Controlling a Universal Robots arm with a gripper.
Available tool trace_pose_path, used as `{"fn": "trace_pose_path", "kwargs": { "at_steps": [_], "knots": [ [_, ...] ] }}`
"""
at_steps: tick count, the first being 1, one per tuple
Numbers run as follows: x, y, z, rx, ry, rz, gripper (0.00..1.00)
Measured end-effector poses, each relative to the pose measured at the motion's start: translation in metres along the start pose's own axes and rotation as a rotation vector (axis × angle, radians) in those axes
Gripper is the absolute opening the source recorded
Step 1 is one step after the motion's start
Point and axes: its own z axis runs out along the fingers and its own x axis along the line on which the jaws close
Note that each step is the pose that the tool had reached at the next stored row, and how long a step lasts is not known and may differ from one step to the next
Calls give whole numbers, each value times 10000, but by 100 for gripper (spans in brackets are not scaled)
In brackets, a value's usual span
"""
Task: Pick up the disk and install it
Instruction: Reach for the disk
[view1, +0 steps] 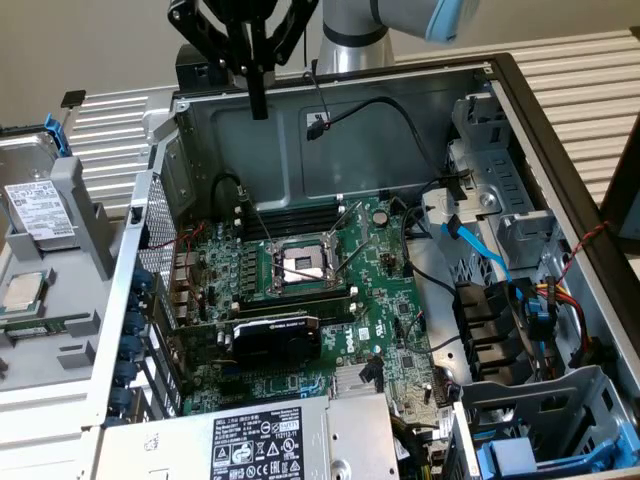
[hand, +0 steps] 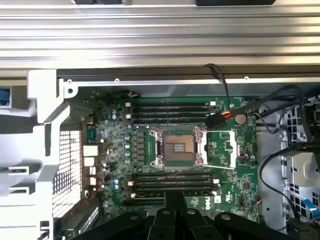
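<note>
The disk (view1: 38, 205), a silver-grey drive with a white label in a blue carrier, lies on a grey tray (view1: 85, 210) outside the open computer case, at the exterior view's left. My gripper (view1: 259, 104) hangs high over the case's back wall, well away from the disk toward the exterior view's right. Its black fingers are pressed together with nothing between them. In the wrist view the gripper (hand: 175, 197) points down at the green motherboard (hand: 175, 150), over its empty CPU socket (hand: 176, 147).
A small square CPU chip (view1: 22, 290) rests on the tray in front of the disk. Inside the case are a graphics card (view1: 275, 335), loose black cables (view1: 400, 110), metal drive bays (view1: 500, 200) and a blue cable (view1: 480, 250). A grey power-supply box (view1: 270, 440) sits at the front.
</note>
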Motion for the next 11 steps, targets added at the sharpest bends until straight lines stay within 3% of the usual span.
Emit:
{"fn": "trace_pose_path", "kwargs": {
  "at_steps": [11],
  "knots": [
    [456, 73, 6, 0, 9, 9, 11]
  ]
}}
